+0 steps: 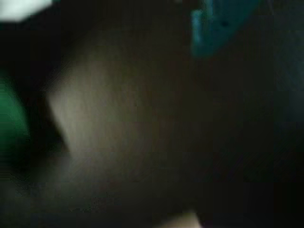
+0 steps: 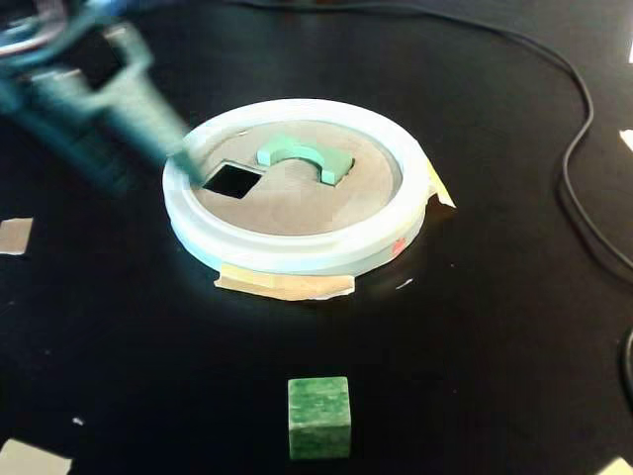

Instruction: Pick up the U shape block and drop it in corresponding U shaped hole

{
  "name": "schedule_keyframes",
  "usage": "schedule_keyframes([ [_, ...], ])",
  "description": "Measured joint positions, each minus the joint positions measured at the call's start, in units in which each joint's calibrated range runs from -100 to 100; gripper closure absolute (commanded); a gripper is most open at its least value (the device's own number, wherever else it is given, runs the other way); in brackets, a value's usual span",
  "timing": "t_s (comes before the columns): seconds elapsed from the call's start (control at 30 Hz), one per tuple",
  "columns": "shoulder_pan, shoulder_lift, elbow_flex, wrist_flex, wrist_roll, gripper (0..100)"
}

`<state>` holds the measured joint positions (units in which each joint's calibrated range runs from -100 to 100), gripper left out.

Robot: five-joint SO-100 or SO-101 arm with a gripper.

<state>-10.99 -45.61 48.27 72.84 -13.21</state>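
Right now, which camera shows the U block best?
The fixed view: the green U-shaped block is sharp there, sitting in the arch-shaped hole of the round sorter lid. The wrist view is dark and blurred; no U block can be made out in it.

The table [image 2: 475, 327] is a flat black surface filling the fixed view. A round white-rimmed sorter board [image 2: 297, 252] lies on it a little above centre, fixed down with strips of tan tape [image 2: 287, 286] that poke out from under its rim at 6 o'clock and again at about 3 o'clock. A green cube [image 2: 319, 417] sits on the bare black at 6 o'clock from the board, well apart from it. A black cable [image 2: 574, 148] runs across the top and curves down the right side, at 2 to 4 o'clock. Small tan tape scraps [image 2: 14, 236] lie at 9 o'clock and in the bottom corners. The wrist view is too dark and blurred to add anything.
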Motion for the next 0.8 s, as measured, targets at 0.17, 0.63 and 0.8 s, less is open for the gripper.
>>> schedule_keyframes([
  [0.17,16.88,-20.15,11.42,0.39,4.35,21],
  [0.63,21.88,-38.07,26.84,0.39,13.92,21],
  [0.8,21.68,-38.16,32.99,0.39,14.31,20],
])
